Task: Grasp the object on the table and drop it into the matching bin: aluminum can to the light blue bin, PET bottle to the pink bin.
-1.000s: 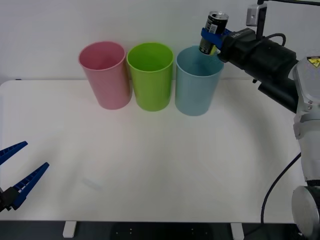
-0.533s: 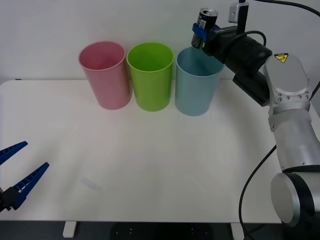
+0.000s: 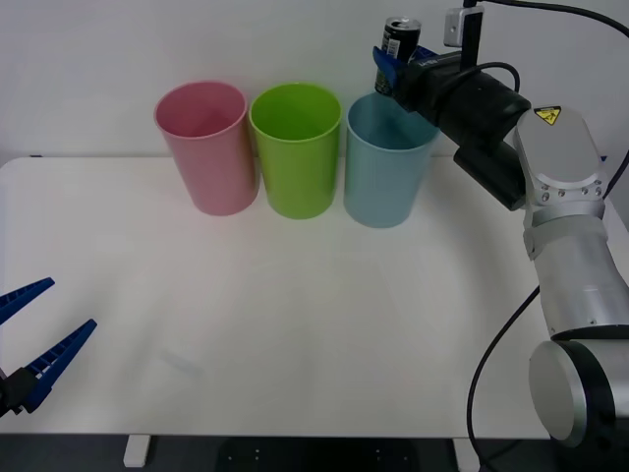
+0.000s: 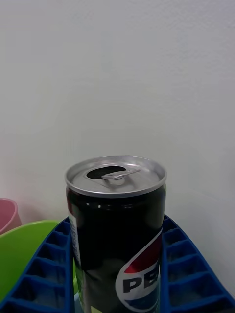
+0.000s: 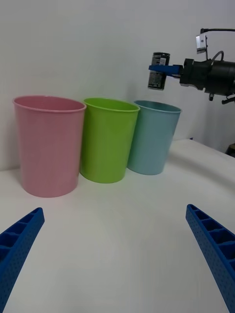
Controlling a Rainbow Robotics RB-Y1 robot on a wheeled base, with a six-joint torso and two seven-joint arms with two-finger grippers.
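Now — right pincer (image 3: 390,61) clamped on the aluminum can (image 3: 398,39), upright, hanging over the light blue bin (image 3: 389,162) at its one-o'clock rim; left pincer (image 3: 29,339) open, idle.

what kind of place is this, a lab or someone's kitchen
Most likely a robot test setup in a lab, not a kitchen: a bare white table against a plain white wall, holding just three sorting bins, pink, lime green and light blue. The right gripper holds a can over the blue one.
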